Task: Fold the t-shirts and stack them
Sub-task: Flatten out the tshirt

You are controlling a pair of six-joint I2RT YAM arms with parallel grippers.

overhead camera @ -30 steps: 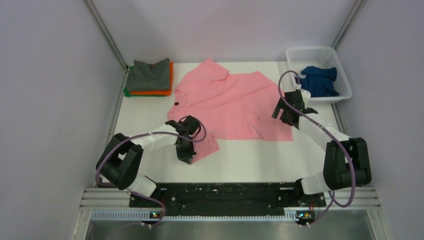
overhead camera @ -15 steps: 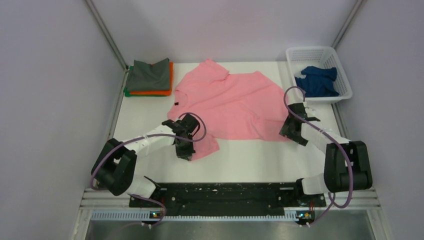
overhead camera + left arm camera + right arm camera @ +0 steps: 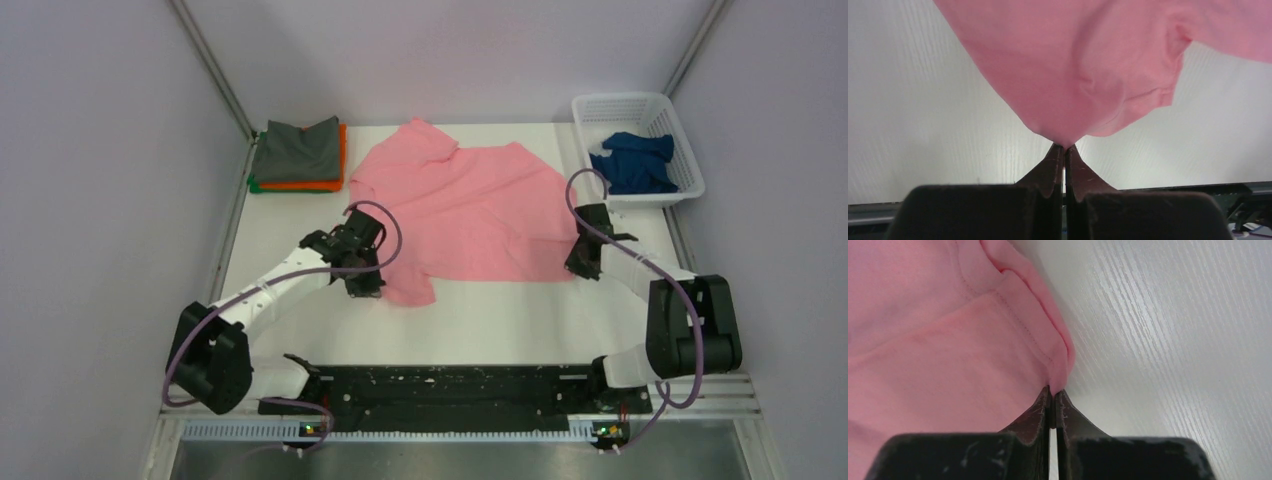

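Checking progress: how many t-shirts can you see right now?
5. Pink shirt spread centrally; navy shirt in the basket, far right; grey shirt, orange shirt and green shirt stacked far left. Others may hide beneath.

No readable txt, labels, brands or nos. in any view (top cam or either wrist cam). The pink t-shirt (image 3: 470,205), folded stack (image 3: 300,155), navy shirt (image 3: 632,165) and white basket (image 3: 622,99) all look plain, w/ no print that can be made out.
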